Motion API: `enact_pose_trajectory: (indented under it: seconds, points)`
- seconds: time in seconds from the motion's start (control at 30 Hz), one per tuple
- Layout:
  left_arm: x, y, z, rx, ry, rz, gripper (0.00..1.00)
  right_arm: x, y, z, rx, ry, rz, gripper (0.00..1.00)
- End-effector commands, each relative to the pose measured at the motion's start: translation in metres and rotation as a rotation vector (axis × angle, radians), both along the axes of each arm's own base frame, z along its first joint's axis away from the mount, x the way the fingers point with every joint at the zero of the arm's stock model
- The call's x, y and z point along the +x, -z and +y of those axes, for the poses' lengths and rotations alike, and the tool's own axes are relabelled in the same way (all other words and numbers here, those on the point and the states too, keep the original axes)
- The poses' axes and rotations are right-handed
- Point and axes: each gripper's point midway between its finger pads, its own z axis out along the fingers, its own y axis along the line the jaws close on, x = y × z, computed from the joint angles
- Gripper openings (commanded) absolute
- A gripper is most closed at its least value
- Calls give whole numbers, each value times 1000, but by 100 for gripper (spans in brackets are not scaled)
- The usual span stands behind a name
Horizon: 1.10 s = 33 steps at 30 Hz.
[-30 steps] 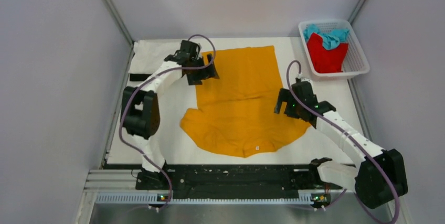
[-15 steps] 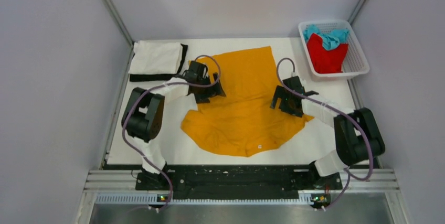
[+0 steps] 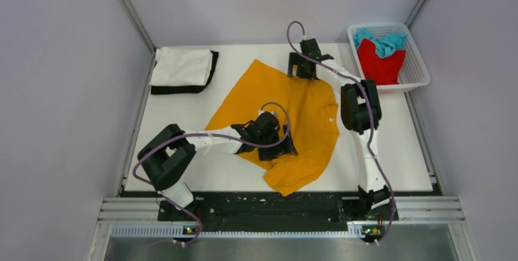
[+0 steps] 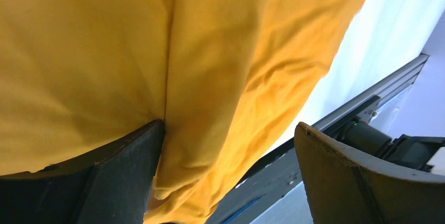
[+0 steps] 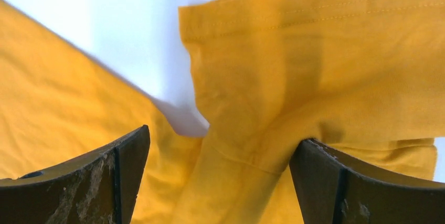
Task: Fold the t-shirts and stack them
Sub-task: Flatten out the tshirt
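The orange-yellow t-shirt [image 3: 308, 117] lies spread at a slant on the white table [image 3: 177, 120]. My left gripper [image 3: 276, 143] is open, low on the shirt's near half; in the left wrist view [image 4: 231, 182] cloth [image 4: 210, 77] lies against one finger [image 4: 120, 182]. My right gripper [image 3: 303, 66] is open at the shirt's far edge; in the right wrist view [image 5: 220, 177] a sleeve [image 5: 315, 66] lies between the fingers. A folded white t-shirt [image 3: 182, 65] lies on a black t-shirt [image 3: 183, 89] at the back left. The red t-shirt [image 3: 379, 65] and teal t-shirt [image 3: 382, 44] are in the basket.
A white mesh basket [image 3: 421, 71] stands at the back right corner. Grey walls close in the table on three sides. A black rail with the arm bases [image 3: 269, 206] runs along the near edge.
The orange-yellow shirt has turned from lying straight to lying slanted. My left gripper moved from the back left toward the near middle. My right gripper moved to the shirt's far edge.
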Motion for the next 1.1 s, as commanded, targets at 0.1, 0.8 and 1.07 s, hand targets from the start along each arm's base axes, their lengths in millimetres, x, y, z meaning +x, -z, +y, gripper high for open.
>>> enact_pose_trajectory:
  seconds: [0.1,0.8,1.07]
  points:
    - [24,-34,-69,-83,93,-79,99,24,4,50,-4,-227,41,97]
    - [132,-20,164,322,-453,-264,99,-229,-35,-24,122,19,70,99]
    - [134,27,168,315,-444,-116,99,-244,20,-52,-4,107,166,99]
